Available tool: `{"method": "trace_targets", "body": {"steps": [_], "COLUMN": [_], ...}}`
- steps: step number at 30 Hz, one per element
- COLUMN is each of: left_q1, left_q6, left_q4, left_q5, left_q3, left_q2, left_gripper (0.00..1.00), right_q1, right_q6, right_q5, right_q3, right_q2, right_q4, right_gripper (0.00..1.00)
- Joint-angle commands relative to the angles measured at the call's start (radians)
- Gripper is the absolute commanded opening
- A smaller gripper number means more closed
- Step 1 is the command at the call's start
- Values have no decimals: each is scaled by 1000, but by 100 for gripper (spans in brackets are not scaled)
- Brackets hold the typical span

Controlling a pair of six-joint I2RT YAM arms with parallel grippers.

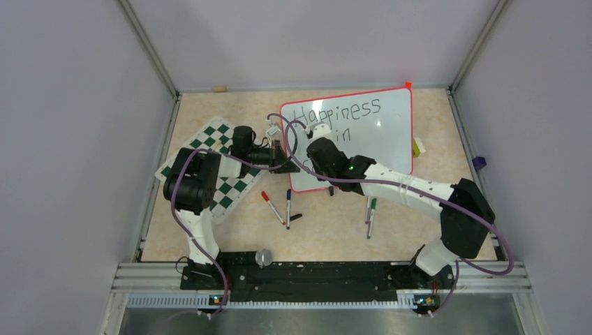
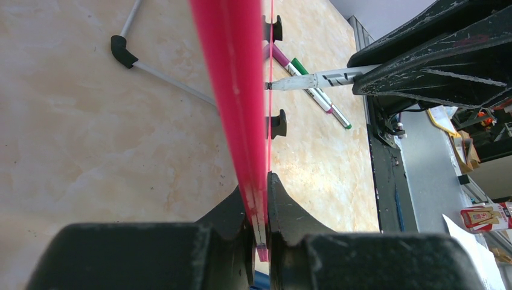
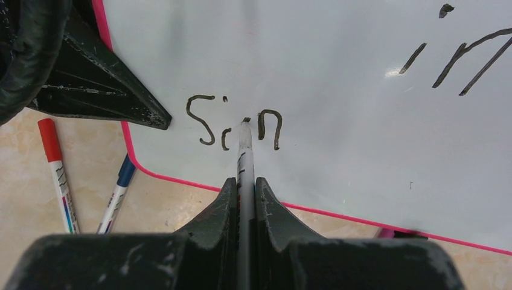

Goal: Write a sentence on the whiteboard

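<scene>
My left gripper (image 2: pixel 258 188) is pinching the whiteboard (image 1: pixel 387 129) by its red edge, jaws nearly together on the frame. The board sits mid-table, just right of the chess mat (image 1: pixel 215 136). My right gripper (image 3: pixel 244 184) is clamped tight on a marker (image 3: pixel 244 151), tip at the board among dark letters by its near-left corner.

Chess mat (image 1: pixel 218 136) and loose markers (image 1: pixel 371 213) lie on the table (image 1: pixel 328 234).
</scene>
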Motion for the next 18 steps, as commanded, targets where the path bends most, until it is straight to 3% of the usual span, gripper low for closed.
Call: {"method": "trace_targets", "body": {"steps": [1, 18], "left_q1": [-16, -16], "left_q6": [51, 51], "left_q4": [-23, -24], "left_q5": [27, 26], "left_q3": [-32, -31], "left_q2": [19, 25], "left_gripper": [0, 0], "right_q1": [-8, -9], "right_q6": [-17, -34], "right_q5": [55, 78], "right_q3": [58, 77], "right_q2": [12, 6], "right_q4": [24, 12], "right_gripper": [0, 0]}}
